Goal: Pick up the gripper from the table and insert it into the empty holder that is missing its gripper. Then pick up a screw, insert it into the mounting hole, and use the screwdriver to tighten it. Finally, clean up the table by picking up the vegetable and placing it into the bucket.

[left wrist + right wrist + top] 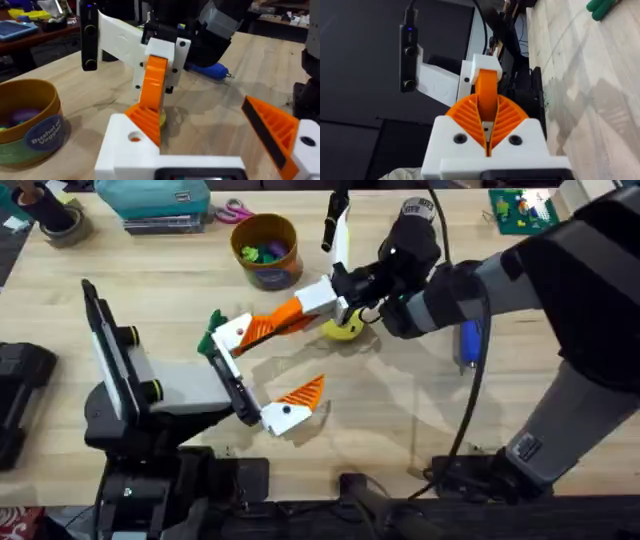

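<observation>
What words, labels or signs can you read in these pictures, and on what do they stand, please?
"Bushel of Veggies", as best it reads, in pale letters on the dark blue label of the bucket.
The bucket's label in the overhead view is too small to read.
No other text is legible.

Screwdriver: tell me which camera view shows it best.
Left wrist view: the blue screwdriver lies on the table behind the right arm, its metal tip visible. Overhead shows a blue sliver beside that arm. In the right wrist view I can't make it out.
</observation>
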`<move>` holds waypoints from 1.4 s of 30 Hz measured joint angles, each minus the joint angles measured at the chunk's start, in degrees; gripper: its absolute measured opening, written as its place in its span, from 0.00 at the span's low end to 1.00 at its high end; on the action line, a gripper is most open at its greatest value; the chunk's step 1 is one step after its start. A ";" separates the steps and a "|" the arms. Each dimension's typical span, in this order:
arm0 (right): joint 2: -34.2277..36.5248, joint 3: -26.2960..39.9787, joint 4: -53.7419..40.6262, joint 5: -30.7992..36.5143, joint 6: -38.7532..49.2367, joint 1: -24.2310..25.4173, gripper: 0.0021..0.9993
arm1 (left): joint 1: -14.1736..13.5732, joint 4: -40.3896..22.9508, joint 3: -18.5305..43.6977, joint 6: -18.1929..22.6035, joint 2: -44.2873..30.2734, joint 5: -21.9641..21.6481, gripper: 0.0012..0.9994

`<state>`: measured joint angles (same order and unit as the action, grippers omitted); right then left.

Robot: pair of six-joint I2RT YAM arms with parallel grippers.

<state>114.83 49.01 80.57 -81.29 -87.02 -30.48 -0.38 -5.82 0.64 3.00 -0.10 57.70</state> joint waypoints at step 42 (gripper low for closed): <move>0.33 1.32 -0.24 -1.71 -1.71 0.15 0.01 | 0.00 0.02 0.00 0.03 0.00 0.05 0.99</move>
<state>115.15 50.33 80.34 -83.00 -88.73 -30.33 -0.38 -5.80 0.64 3.03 -0.10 57.75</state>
